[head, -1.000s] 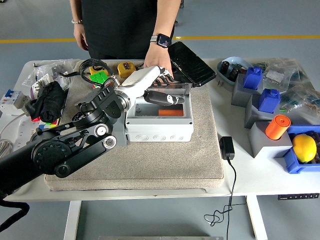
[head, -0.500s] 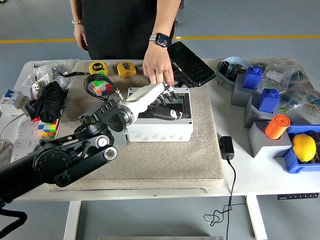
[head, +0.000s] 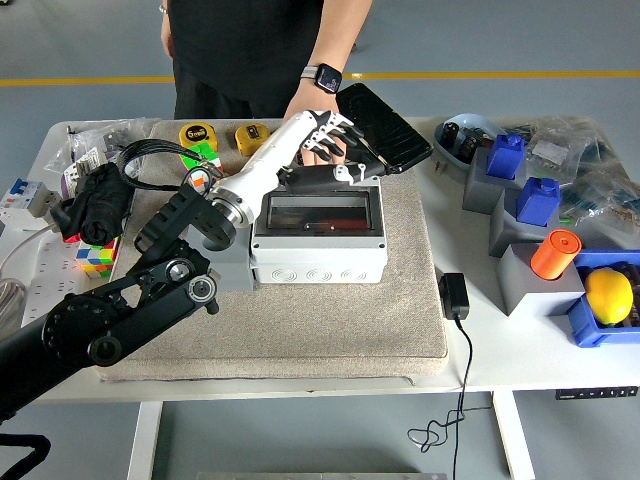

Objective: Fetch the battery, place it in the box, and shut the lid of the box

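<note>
The grey box (head: 318, 235) sat on a beige mat (head: 300, 320) in the middle of the white table (head: 500, 350), its clear lid (head: 318, 212) lying flat over the top. I could not make out the battery through it. The robot's left hand (head: 335, 150) reached over the box's far edge, fingers loosely spread and gripping nothing. Just behind it a person's hand (head: 305, 108), with a watch (head: 322, 76) on the wrist, rested beside a black case (head: 383, 125). To the right stood blue bins (head: 520, 175), an orange cylinder (head: 555, 253) and a lemon (head: 608, 295); a charger (head: 454, 296) trailed its cord off the near edge. Left lay tape measures (head: 225, 135) and puzzle cubes (head: 95, 255). The floor beyond was grey with a yellow line (head: 80, 81).
</note>
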{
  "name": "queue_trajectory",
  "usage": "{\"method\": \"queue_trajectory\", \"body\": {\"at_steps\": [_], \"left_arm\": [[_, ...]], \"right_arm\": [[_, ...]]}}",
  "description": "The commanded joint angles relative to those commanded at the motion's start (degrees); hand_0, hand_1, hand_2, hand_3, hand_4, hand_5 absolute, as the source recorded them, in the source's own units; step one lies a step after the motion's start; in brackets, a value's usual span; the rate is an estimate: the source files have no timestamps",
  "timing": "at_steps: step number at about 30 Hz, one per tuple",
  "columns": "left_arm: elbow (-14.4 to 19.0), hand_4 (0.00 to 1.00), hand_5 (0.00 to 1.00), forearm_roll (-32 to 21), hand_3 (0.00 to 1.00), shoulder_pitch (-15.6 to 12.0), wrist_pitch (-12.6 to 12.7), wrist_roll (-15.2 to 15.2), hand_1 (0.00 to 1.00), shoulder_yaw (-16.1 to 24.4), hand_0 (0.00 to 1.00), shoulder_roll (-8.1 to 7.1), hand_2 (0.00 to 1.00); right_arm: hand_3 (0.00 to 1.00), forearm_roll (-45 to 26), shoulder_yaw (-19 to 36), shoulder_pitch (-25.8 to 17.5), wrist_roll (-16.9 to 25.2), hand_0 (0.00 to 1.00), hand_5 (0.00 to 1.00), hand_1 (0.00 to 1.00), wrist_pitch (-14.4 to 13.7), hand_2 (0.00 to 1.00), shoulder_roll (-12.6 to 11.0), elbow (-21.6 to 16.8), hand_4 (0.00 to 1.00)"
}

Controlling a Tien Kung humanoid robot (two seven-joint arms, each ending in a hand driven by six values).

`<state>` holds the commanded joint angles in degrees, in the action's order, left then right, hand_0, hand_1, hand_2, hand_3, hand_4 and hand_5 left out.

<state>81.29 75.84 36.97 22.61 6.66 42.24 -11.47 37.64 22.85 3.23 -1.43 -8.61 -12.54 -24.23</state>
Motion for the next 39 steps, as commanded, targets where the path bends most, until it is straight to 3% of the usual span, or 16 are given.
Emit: {"method": "queue_trajectory", "body": {"at_steps": [4, 5, 10, 15, 25, 39], "left_arm": [[-0.56, 0.968, 0.541, -9.20, 0.600, -3.51, 1.96, -6.72, 0.569, 5.20, 0.479, 0.08, 0.607], [-0.74, 0.958, 0.520, -11.42, 0.571, -4.25, 2.06, -7.63, 0.563, 6.30, 0.447, 0.12, 0.551], [-2.71, 0.958, 0.520, -19.95, 0.571, -8.09, 1.92, -10.80, 0.563, 12.96, 0.447, -0.42, 0.551], [-3.56, 0.952, 0.518, -20.45, 0.561, -10.81, 0.81, -10.87, 0.551, 17.71, 0.441, -1.75, 0.539], [-3.71, 0.950, 0.504, -20.91, 0.561, -14.72, 0.26, -10.83, 0.546, 26.63, 0.442, -2.33, 0.534], [-3.39, 0.923, 0.465, -20.85, 0.560, -15.42, -0.26, -10.34, 0.546, 30.08, 0.437, -2.66, 0.533]], "right_arm": [[0.552, -0.58, -0.52, 0.07, 0.02, 0.589, 0.432, 0.595, 0.09, 0.555, 0.10, 0.44, 0.914], [0.552, -0.78, -0.72, 0.09, -0.01, 0.589, 0.431, 0.595, 0.13, 0.556, 0.12, 0.62, 0.915], [0.552, -2.10, -1.81, 0.11, -0.37, 0.589, 0.431, 0.595, 0.53, 0.556, 0.22, 1.96, 0.915], [0.552, -2.15, -1.54, 0.24, -0.60, 0.589, 0.432, 0.598, 0.69, 0.557, 0.08, 2.22, 0.915], [0.554, -2.01, -1.35, 0.72, -0.76, 0.589, 0.433, 0.600, 0.86, 0.561, 0.28, 2.22, 0.916], [0.553, -2.13, -1.47, 1.36, -1.86, 0.590, 0.437, 0.600, 1.69, 0.564, 0.38, 2.44, 0.918]]}}
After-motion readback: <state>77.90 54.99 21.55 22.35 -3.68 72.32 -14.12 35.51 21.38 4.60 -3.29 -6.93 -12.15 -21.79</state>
